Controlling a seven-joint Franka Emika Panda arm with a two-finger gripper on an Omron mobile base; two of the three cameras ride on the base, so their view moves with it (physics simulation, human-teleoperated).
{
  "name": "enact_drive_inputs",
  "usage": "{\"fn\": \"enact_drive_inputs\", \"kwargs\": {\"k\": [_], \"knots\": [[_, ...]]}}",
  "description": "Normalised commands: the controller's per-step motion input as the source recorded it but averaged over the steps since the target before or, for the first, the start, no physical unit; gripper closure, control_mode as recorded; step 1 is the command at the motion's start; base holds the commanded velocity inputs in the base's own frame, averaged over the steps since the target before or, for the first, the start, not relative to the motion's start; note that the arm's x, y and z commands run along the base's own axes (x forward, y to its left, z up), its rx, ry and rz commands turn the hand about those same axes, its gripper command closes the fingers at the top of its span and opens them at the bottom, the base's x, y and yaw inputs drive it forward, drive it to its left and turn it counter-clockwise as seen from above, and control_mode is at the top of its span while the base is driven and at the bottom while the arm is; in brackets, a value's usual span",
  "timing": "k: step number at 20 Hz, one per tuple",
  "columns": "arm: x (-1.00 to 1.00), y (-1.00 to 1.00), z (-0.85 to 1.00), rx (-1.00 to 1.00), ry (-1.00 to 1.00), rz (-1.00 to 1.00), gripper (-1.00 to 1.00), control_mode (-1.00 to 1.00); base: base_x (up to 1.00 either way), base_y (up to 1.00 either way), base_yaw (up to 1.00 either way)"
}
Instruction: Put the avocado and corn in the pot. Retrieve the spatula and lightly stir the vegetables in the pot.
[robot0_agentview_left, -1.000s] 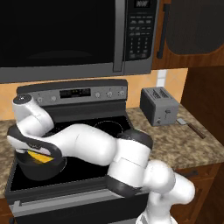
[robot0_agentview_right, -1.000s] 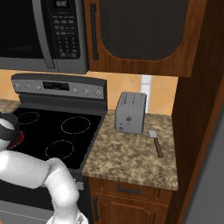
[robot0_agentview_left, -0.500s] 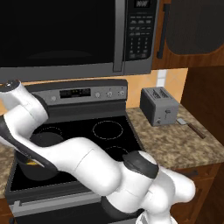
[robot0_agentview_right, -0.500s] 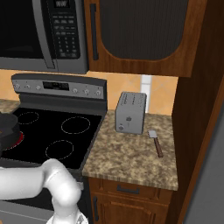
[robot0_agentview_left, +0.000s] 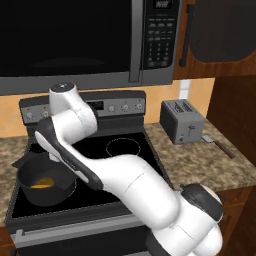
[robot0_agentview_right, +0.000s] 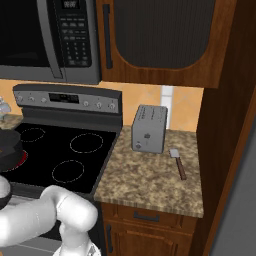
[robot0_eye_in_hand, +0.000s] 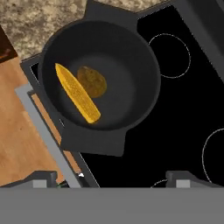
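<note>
While the gripper (robot0_eye_in_hand: 111, 177) hangs above the stove (robot0_agentview_left: 127, 150) with its fingertips (robot0_eye_in_hand: 43, 178) spread wide and gripping nothing, the pot (robot0_eye_in_hand: 99, 83) sits directly below it, clear of both fingers, on the near left burner. One ear of corn (robot0_eye_in_hand: 77, 92) and one avocado (robot0_eye_in_hand: 92, 82) lie together on the pot's floor, the corn slanting across the avocado's edge. Two flat tab handles project from opposite sides of the pot's rim. Four ring-marked burners show on the black stovetop in the right base view. To the right, on the speckled counter (robot0_agentview_right: 150, 175), stands one toaster (robot0_agentview_right: 149, 128), and one spatula (robot0_agentview_right: 177, 161) lies just right of it, well apart from the pot. One microwave (robot0_agentview_left: 85, 40) hangs over the stove.
</note>
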Motion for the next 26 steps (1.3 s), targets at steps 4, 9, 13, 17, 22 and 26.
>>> {"fn": "enact_drive_inputs", "kwargs": {"k": [4, 9, 13, 17, 22, 26], "knots": [[0.00, -1.00, 0.00, 0.20, 0.07, -0.24, -1.00, -1.00, 0.00, 0.00, 0.00], [0.00, -1.00, 0.00, 0.19, 0.10, -0.44, -1.00, -1.00, 0.00, 0.00, 0.00], [0.00, -1.00, 0.00, 0.14, 0.10, -0.59, -1.00, -1.00, 0.00, 0.00, 0.00], [0.00, -1.00, 0.00, 0.14, 0.14, -0.67, -1.00, -1.00, 0.00, 0.00, 0.00], [0.00, -1.00, 0.00, 0.14, 0.16, -0.71, -1.00, -1.00, 0.00, 0.00, 0.00], [0.00, -0.99, -0.09, 0.16, 0.15, -0.71, -1.00, -1.00, 0.00, 0.00, 0.00]]}}
